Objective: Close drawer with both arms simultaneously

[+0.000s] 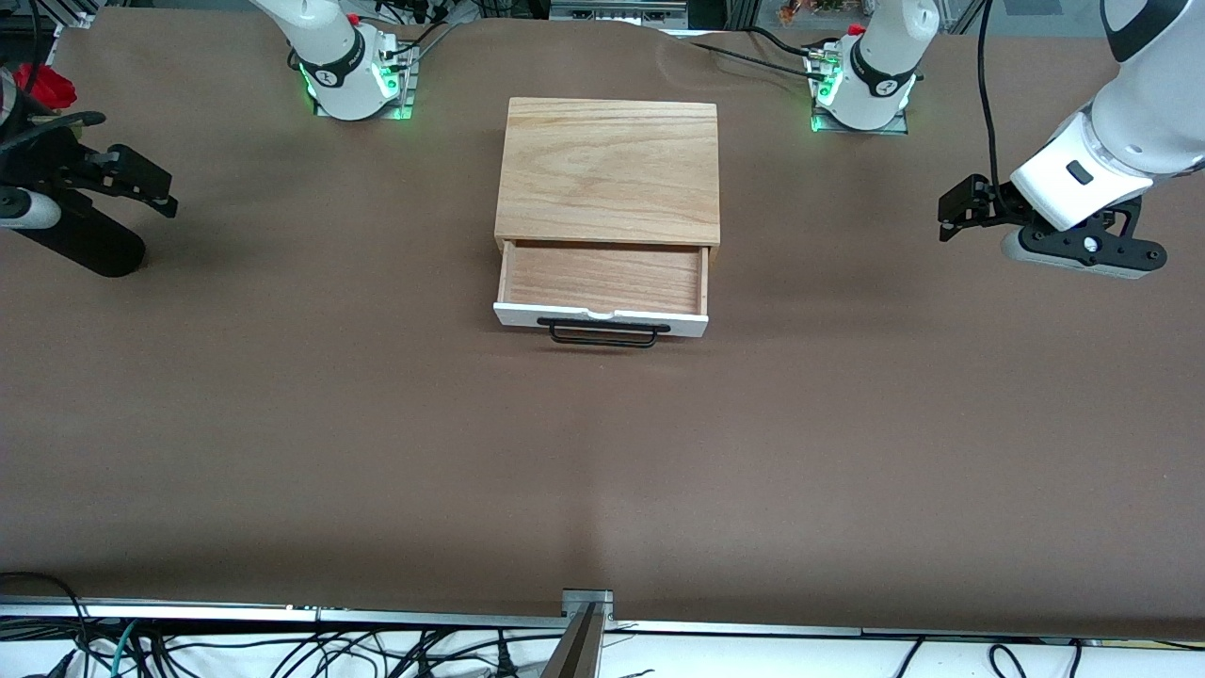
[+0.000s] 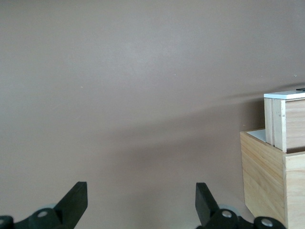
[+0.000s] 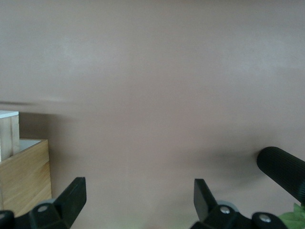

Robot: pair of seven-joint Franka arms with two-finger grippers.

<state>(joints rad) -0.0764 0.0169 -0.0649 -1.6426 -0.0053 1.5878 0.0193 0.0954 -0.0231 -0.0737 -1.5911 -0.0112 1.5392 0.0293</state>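
The drawer [image 1: 602, 279] is pulled out of its light-wood casing [image 1: 607, 169] at mid-table. Its white front panel and black bar handle [image 1: 602, 335] face the front camera. My left gripper [image 1: 946, 217] is open and empty, in the air over bare table toward the left arm's end, level with the drawer. My right gripper [image 1: 168, 193] is open and empty over the right arm's end. In the left wrist view, the open gripper [image 2: 141, 193] faces bare table, with the drawer's side [image 2: 286, 124] at the edge. In the right wrist view, the open gripper [image 3: 138, 191] also faces bare table, with the drawer's corner [image 3: 8, 133] at the edge.
Brown table cloth [image 1: 377, 424] lies all around the casing. A black cylinder [image 1: 85, 243] sticks out beside my right gripper; it also shows in the right wrist view [image 3: 283, 167]. A red object [image 1: 49, 87] sits at the right arm's end. Cables run along the front edge [image 1: 282, 650].
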